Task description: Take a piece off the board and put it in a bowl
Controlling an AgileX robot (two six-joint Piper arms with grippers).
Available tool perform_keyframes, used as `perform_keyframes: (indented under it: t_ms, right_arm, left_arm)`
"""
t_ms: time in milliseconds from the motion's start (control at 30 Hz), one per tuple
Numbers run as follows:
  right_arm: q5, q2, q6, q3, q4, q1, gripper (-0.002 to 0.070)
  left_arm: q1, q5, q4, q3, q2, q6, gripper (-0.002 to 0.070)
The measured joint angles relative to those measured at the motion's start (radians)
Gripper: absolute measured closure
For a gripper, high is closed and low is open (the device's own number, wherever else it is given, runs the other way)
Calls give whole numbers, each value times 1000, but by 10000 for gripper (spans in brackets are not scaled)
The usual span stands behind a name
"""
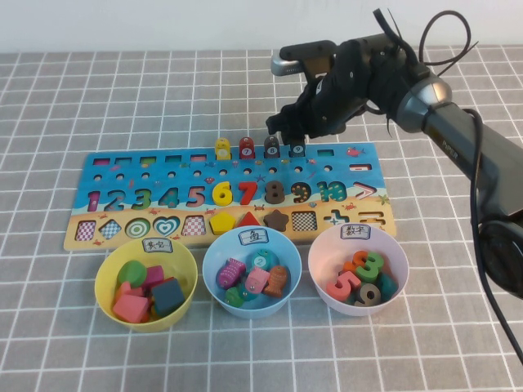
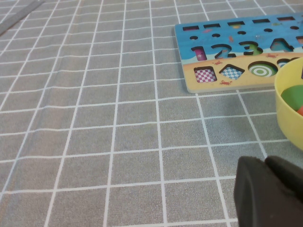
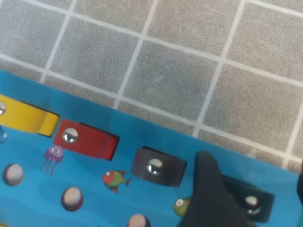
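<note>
With my right gripper (image 1: 288, 129) spread just above the piece (image 1: 297, 149), I should centre it between the fingers before pinching; left gripper (image 2: 270, 191) parked, closed and empty.

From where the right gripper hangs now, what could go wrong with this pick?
1. The right gripper, open above the board's far edge, has the black piece close beside the dark grey block; a finger may catch the wrong one.
2. Pulling the piece could lift or slide the board.
3. The light blue bowl is already fairly full; a drop may bounce out.
The left gripper sits well away.
</note>
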Motion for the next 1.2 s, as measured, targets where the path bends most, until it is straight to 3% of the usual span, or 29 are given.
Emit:
perform_keyframes:
  t_ms: [633, 867, 1200]
  right_arm:
    - [0, 20, -2, 0, 5, 0, 329]
    - [-4, 29, -2, 0, 8, 0, 460]
    - [-4, 29, -2, -2, 13, 0, 463]
  left_arm:
    - [0, 0, 0, 0, 0, 0, 676]
    - [0, 0, 0, 0, 0, 0, 675]
    - [0, 0, 0, 0, 0, 5, 676]
